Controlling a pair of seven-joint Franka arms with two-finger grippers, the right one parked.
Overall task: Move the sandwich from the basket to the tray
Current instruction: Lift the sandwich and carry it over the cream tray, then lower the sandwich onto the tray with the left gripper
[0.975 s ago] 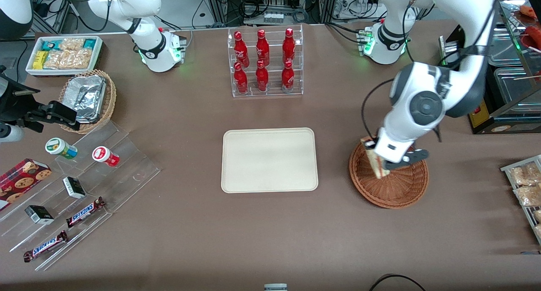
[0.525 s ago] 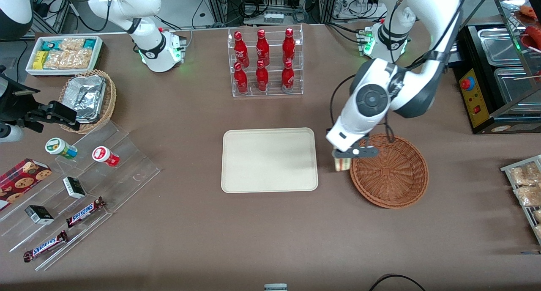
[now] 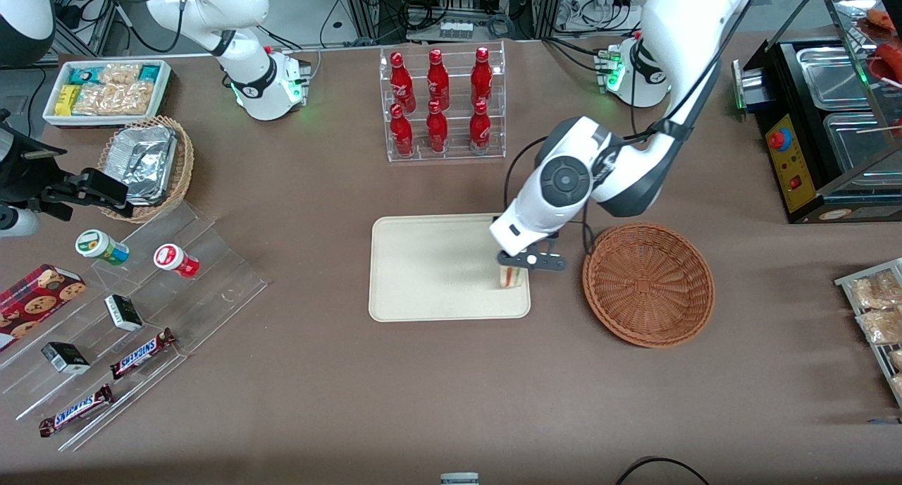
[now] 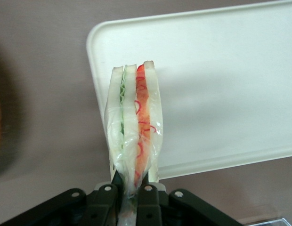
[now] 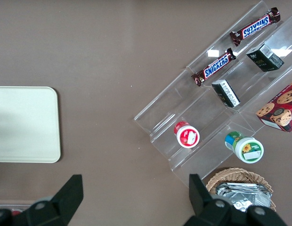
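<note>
Sandwich (image 3: pixel 512 277) hung pinched in your left gripper (image 3: pixel 515 266), fingers (image 4: pixel 145 202) pressed on its wrapped tip, layered edge pointing down over the tray (image 3: pixel 423 273). Scanning from the parked arm's end of the table: snack box (image 3: pixel 107 90), paler wicker basket with foil containers (image 3: pixel 144 166), clear stepped shelf (image 3: pixel 134 330) with two small tubs, cookie box (image 3: pixel 35 303), small dark cartons and two Snickers bars (image 3: pixel 141 352). Next came the tray, bare apart from the sandwich held above the corner that lies nearest the front camera and nearest the reddish-brown basket (image 3: pixel 648 284). You had the bottle rack (image 3: pixel 442 103) with six red bottles farther from the camera than the tray. Your gripper sat above that tray corner, just beside the basket, which held nothing. Wrist view showed the sandwich (image 4: pixel 134 132) upright in clear wrap, green filling on one side, red-orange on the next, tray (image 4: pixel 221 84) rim under it. Toward the working arm's end stood a metal warmer unit (image 3: pixel 831 118) and packaged snacks (image 3: pixel 874 309).
</note>
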